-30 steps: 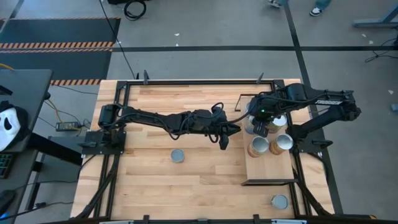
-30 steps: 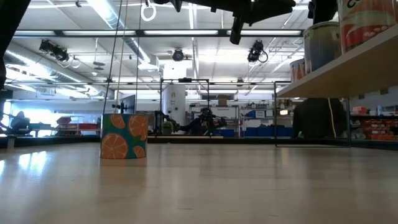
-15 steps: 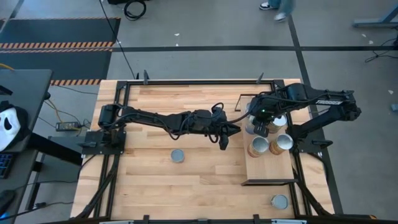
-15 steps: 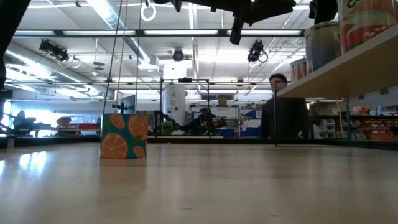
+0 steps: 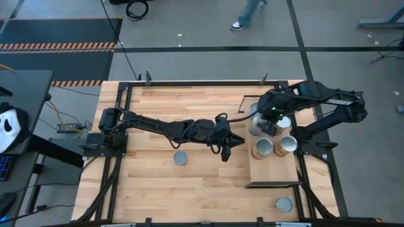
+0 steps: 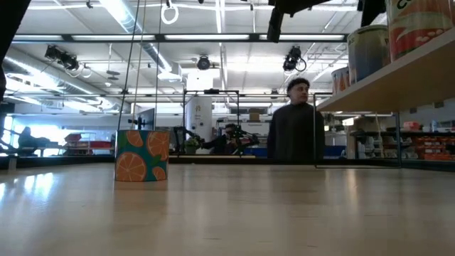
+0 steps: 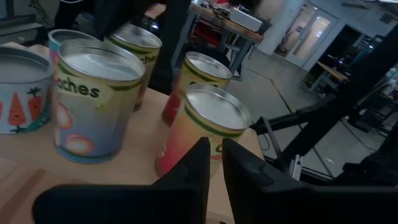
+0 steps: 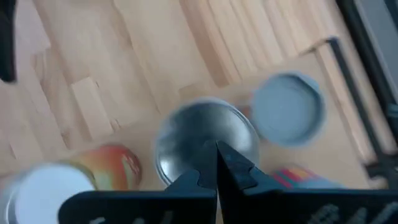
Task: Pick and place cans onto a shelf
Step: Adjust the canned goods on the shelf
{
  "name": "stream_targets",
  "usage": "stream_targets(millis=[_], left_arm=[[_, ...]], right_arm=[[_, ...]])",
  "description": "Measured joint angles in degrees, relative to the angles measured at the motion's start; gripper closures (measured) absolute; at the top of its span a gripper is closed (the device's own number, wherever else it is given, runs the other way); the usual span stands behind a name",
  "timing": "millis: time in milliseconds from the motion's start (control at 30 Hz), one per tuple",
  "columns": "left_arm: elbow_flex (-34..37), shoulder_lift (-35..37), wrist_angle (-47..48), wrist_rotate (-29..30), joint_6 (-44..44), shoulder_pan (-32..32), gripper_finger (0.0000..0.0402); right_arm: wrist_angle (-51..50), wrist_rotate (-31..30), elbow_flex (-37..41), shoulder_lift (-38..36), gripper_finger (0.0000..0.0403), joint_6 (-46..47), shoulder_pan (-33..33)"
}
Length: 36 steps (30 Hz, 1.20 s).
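your left gripper has slid a little down the table toward the near side since a second ago, alongside the shelf, its fingers nearly shut with only a thin slit between them in the left wrist view and nothing held. i'd judge it is done at the shelf and turning to the loose cans. your right gripper has barely shifted; it hangs over the cluster of cans at the shelf's far end, fingers pressed fully together, and the right wrist view looks straight down on a silver-topped can without gripping it. a person has also walked into the room behind the table, well clear of the arms. as for the cans: several stand upright on the shelf, close together, with pale round tops and printed labels, one near tin red and yellow with a green band, another lettered and showing fruit. two remain on the table: one just beside and below your left arm, grey top up, which the low view shows as teal with orange slices on its side, and another near the front edge below the shelf. those two look like your remaining work.
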State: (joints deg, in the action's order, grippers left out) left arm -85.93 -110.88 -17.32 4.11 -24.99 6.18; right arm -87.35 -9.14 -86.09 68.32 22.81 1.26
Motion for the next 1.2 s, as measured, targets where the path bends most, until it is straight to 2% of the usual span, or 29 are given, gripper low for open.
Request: stream_targets(millis=[100, 233, 467, 833, 1200], left_arm=[[0.0, 0.0, 0.1, 0.1, -0.1, 0.4, 0.0354], [0.0, 0.0, -0.2, 0.1, -0.2, 0.5, 0.0354], [0.0, 0.0, -1.7, 0.1, -0.2, 0.5, 0.0354], [0.0, 0.0, -2.2, 0.1, 0.0, 0.4, 0.0354], [0.0, 0.0, -2.2, 0.1, 0.1, 0.4, 0.0354]], right_arm=[[-2.5, -2.2, -1.5, -1.5, 0.0402, 0.0, -0.1], [-2.8, 3.5, 2.3, -7.5, 0.0402, 2.3, -2.4], [-2.9, 5.2, 10.0, -16.1, 0.0402, 9.2, -4.5], [-0.9, 5.3, 17.6, -21.4, 0.0402, 14.4, -4.5], [-2.5, 8.1, 16.0, -21.7, 0.0402, 17.1, -4.5]])
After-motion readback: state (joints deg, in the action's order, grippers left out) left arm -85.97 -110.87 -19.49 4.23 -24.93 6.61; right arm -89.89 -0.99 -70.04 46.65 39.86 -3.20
